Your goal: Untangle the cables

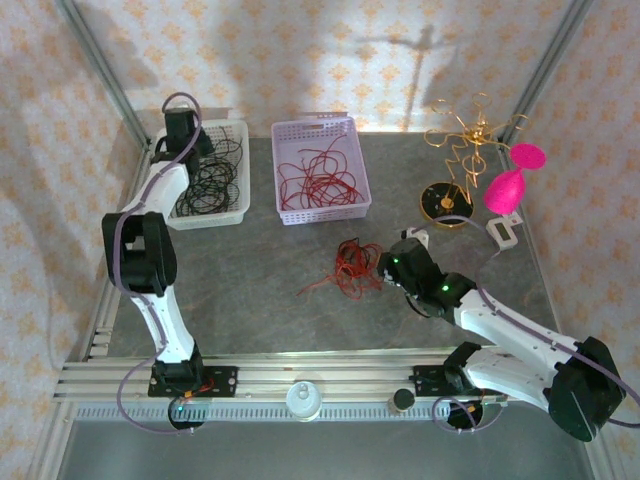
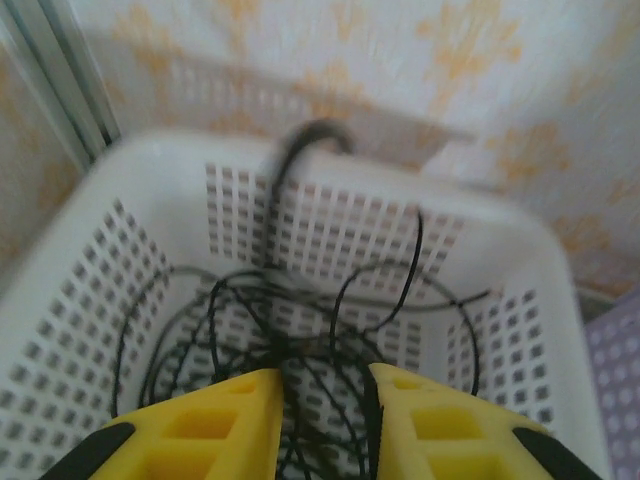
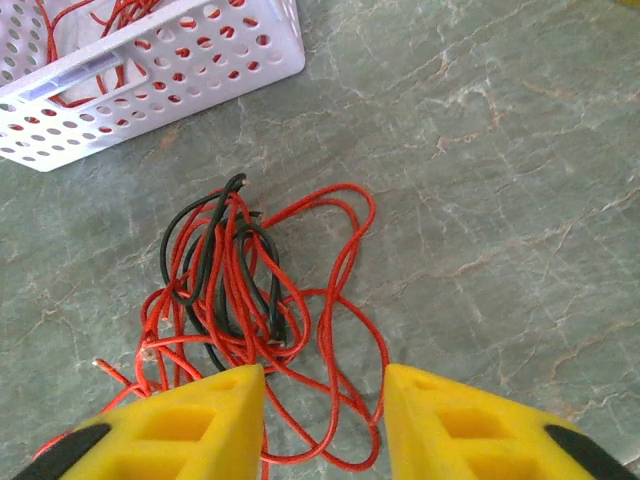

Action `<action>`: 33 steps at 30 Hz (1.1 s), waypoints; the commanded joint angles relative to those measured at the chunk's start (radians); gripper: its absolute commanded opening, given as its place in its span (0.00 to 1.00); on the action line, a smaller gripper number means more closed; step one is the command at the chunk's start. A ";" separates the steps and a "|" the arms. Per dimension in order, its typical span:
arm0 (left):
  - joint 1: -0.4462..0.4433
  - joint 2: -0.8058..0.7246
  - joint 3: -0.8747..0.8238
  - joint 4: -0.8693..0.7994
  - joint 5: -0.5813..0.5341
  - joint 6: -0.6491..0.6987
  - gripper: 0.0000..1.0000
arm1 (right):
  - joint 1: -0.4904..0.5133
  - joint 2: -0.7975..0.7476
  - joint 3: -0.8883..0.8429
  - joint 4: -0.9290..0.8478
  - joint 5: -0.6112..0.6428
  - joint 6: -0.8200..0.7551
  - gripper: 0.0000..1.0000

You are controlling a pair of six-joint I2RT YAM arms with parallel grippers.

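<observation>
While agape, right gripper above tangled cables on table.

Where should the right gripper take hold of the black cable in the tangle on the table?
Grip the black cable near its far tip, which pokes clear of the red cables. Come down from above, jaws across the strand; nearer in, it weaves through red loops.

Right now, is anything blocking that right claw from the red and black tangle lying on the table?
Nothing visible does. The tangle of cables lies on the bare table directly ahead of the right gripper, whose jaws stand apart with red loops between them. The lilac basket sits beyond it.
</observation>
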 commanded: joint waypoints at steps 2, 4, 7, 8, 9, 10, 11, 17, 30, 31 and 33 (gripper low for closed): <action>0.016 0.029 -0.034 -0.010 0.054 -0.052 0.32 | -0.005 0.008 -0.010 0.000 -0.060 0.012 0.32; 0.017 0.021 -0.049 -0.005 0.066 -0.056 0.37 | -0.005 0.019 -0.007 0.004 -0.055 0.013 0.32; 0.016 -0.009 -0.064 -0.010 0.096 -0.064 0.53 | -0.006 0.037 0.000 -0.001 -0.002 0.009 0.32; 0.016 -0.026 -0.074 -0.010 0.109 -0.065 0.57 | -0.007 0.044 0.002 -0.002 0.012 0.005 0.32; 0.016 -0.041 -0.085 -0.009 0.112 -0.069 0.59 | -0.006 0.050 0.006 -0.001 0.016 0.000 0.33; 0.016 -0.083 -0.105 -0.002 0.113 -0.072 0.60 | -0.007 0.054 0.009 0.001 0.015 -0.004 0.33; 0.016 -0.116 -0.131 0.011 0.117 -0.073 0.62 | -0.007 0.060 0.012 0.009 0.005 -0.010 0.33; 0.011 -0.362 -0.329 0.038 0.121 -0.088 0.67 | -0.005 0.085 0.039 0.055 -0.099 -0.049 0.22; -0.320 -0.916 -0.939 0.031 0.200 -0.135 0.62 | 0.016 0.211 0.214 0.009 -0.189 -0.156 0.24; -0.365 -0.923 -0.961 0.030 0.169 -0.143 0.63 | 0.016 0.217 0.219 0.020 -0.192 -0.154 0.24; -0.412 -0.926 -1.002 0.041 0.143 -0.152 0.66 | 0.017 0.221 0.226 0.033 -0.182 -0.152 0.25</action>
